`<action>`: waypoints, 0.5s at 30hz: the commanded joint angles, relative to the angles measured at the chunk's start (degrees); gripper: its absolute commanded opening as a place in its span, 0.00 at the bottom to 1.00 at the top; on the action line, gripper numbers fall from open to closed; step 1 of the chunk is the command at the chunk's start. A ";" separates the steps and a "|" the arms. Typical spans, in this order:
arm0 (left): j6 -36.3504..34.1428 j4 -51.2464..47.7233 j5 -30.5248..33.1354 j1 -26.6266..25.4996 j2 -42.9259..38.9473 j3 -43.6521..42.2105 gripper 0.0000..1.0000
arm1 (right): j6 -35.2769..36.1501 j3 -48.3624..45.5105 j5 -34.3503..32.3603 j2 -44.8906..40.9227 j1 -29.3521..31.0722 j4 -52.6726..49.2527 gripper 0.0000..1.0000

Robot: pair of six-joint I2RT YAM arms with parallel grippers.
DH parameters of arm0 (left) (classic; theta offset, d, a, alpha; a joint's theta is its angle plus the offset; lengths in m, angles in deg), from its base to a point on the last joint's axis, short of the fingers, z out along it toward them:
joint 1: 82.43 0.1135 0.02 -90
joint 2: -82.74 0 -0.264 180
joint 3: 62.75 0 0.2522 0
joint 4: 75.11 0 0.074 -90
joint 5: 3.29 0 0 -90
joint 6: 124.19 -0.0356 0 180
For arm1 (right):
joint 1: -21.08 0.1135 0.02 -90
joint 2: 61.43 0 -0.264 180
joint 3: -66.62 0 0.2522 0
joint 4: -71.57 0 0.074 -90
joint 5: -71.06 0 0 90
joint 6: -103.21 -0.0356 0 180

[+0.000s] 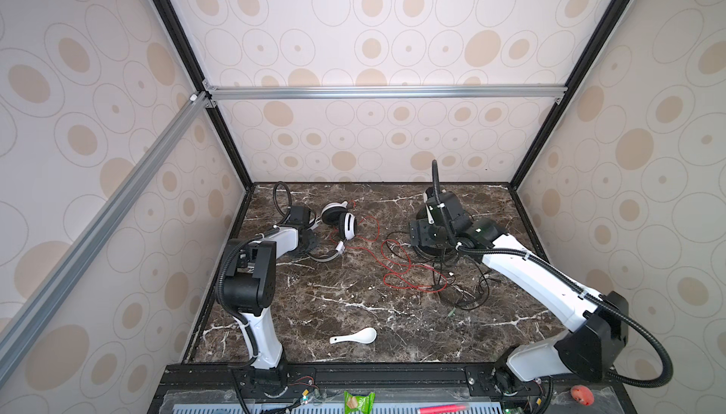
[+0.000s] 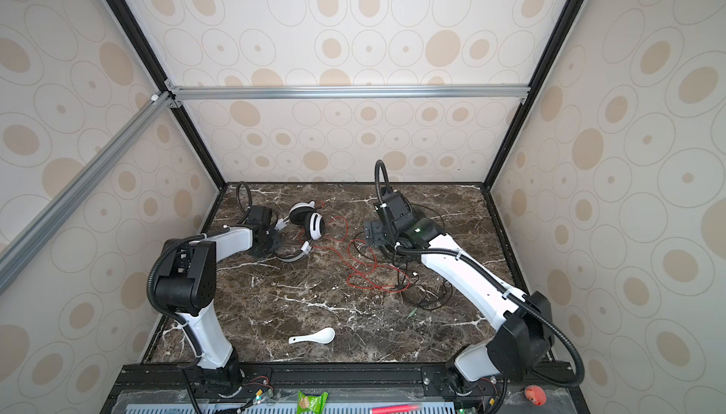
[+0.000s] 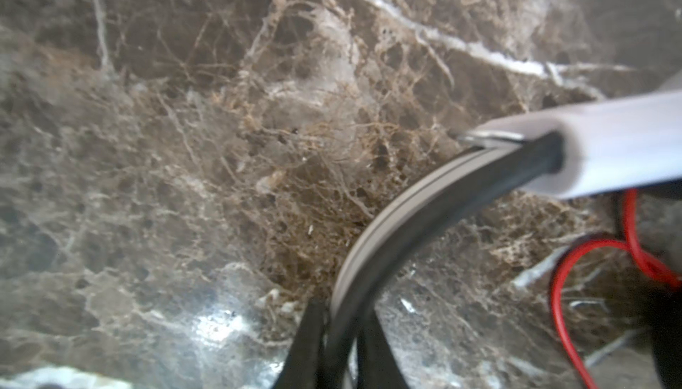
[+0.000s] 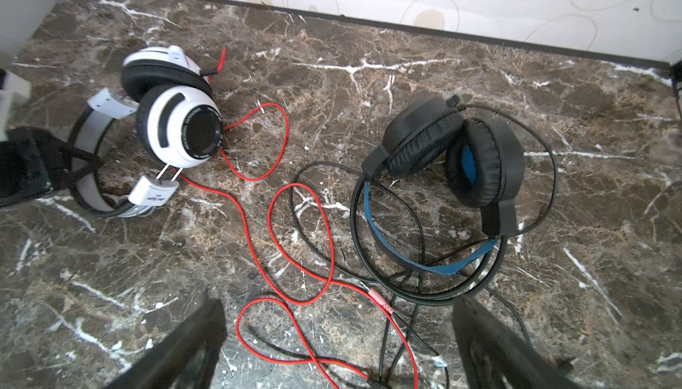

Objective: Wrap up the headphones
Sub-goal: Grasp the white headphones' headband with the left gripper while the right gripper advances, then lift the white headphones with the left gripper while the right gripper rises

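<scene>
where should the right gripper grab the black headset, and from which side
Grip the thin blue-lined band of the black headset, coming from above with the open right gripper straddling it. The band is narrow and exposed; the ear cups are wide and rounded. Avoid the black cord beside it.

You're looking at a robot lab test cell. In both top views, alu extrusion rails frame a box w/ circle-patterned panels at the back, left and right. A marble-look tabletop fills the lower middle. The left arm and right arm sit mounted on a black base rail along the bottom edge, w/ bare wiring and small boards just below it.
</scene>
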 commanded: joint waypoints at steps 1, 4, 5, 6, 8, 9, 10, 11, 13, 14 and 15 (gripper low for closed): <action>-2.32 0.01 3.19 0.31 -1.51 1.84 0.01 | 4.37 2.43 1.41 -5.25 0.25 -2.31 0.99; -4.41 0.15 4.01 0.28 -3.24 2.62 0.00 | 7.57 2.94 3.44 -7.66 0.23 -2.05 0.99; -5.25 -0.14 4.10 0.27 -3.98 3.21 0.00 | 8.69 3.04 3.77 -8.11 0.18 -1.99 1.00; -5.77 -0.70 4.31 0.29 -4.63 3.89 0.00 | 9.59 3.14 4.01 -8.30 0.17 -2.04 1.00; -8.12 -2.01 4.73 -0.04 -6.26 5.64 0.00 | 11.45 3.15 6.17 -8.31 -0.67 -1.52 1.00; -9.37 -2.66 5.18 -0.42 -7.24 6.42 0.00 | 11.97 3.07 7.11 -8.31 -1.11 -0.91 1.00; -10.95 -3.38 5.77 -1.03 -8.47 7.35 0.00 | 12.63 2.63 8.47 -8.46 -1.82 0.37 1.00; -12.38 -4.75 6.43 -1.86 -9.75 8.56 0.00 | 12.96 1.78 10.89 -8.84 -3.02 2.17 1.00; -14.57 -7.71 7.67 -3.91 -12.16 11.18 0.00 | 11.37 0.22 17.04 -9.67 -6.87 6.07 1.00; -15.69 -9.15 8.99 -5.47 -13.57 12.59 0.00 | 10.18 -0.47 21.44 -10.19 -9.45 8.27 1.00; -16.67 -10.47 10.32 -6.91 -14.56 13.77 0.00 | 9.51 -1.47 24.82 -10.64 -11.31 10.37 1.00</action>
